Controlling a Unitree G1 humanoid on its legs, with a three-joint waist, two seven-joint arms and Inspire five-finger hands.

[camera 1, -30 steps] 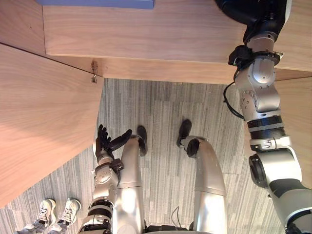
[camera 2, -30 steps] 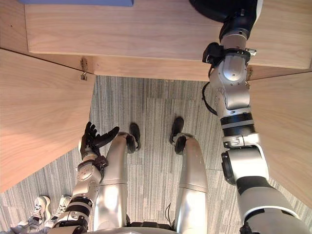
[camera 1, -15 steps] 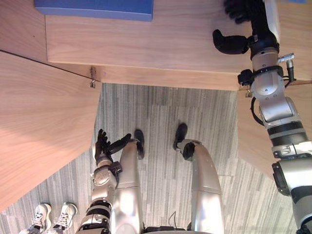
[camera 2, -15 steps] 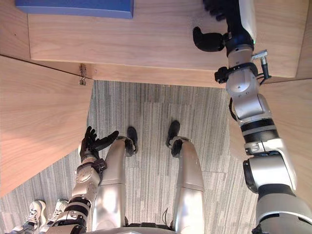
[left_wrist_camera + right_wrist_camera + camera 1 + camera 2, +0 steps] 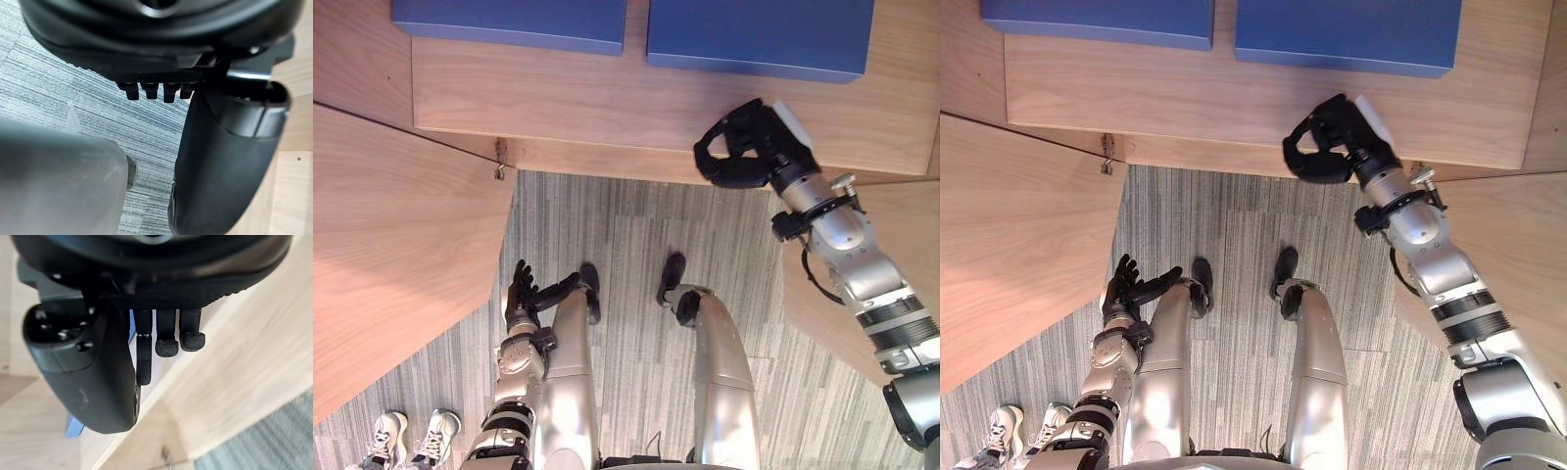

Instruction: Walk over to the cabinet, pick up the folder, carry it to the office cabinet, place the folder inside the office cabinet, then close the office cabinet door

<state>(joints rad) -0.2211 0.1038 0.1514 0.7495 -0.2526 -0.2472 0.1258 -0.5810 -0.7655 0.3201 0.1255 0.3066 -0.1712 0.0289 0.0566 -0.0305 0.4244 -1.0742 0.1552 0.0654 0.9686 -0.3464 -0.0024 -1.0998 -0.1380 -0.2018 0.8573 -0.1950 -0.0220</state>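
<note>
Folders number 2: left folder (image 5: pixel 509 22) beside right folder (image 5: pixel 759 37) on 1 shelf (image 5: pixel 558 98).

Blue folder (image 5: pixel 759 37) lies flat on office cabinet shelf (image 5: pixel 607 98), just beside 2nd blue folder (image 5: pixel 509 22); cabinet door (image 5: pixel 391 255) stands open.

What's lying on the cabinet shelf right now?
Two blue folders lie flat on the shelf, side by side: the left folder and the right folder. Their far ends run past the view's edge; whatever is under them is covered. The right hand holds nothing.
</note>
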